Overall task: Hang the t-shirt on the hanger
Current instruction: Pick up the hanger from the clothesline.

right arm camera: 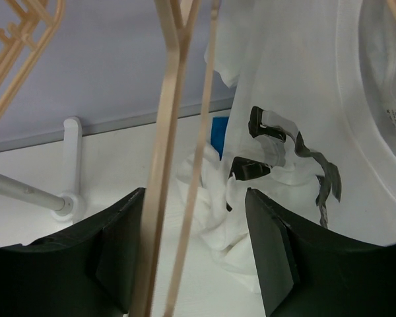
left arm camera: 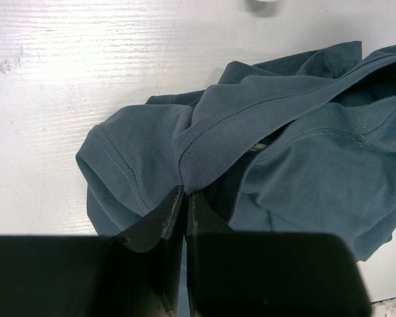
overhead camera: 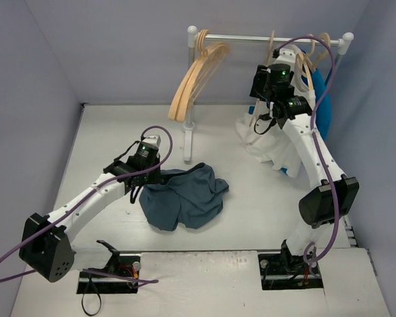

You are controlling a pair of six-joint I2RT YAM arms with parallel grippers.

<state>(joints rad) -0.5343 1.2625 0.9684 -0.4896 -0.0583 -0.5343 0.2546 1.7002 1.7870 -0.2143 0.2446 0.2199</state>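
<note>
Grabbing the hanger (right arm camera: 164, 132).
My right gripper (right arm camera: 195, 195) straddles it, jaws apart, holding nothing; I'd close squarely on the wood while my left gripper (left arm camera: 185, 198) pinches the t-shirt (left arm camera: 303, 172).

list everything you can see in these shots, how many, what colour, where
dark slate-blue cotton t-shirt: one, teal-grey, crumpled mid-table
pale wooden hanger: one, natural wood, right end of the rail, its arm between the right jaws
other pale wooden hangers: a bunch, count unclear, natural wood, left end of the rail
white clothes rail: one, white, at the back of the table
white t-shirt with black print: one, hanging at the rail's right end, hem reaching the table
bright blue garment: one, hanging behind the right arm
white table: one, under everything
left gripper: one, black, shut on the slate-blue t-shirt's edge
right gripper: one, black, open, up at the rail
</note>
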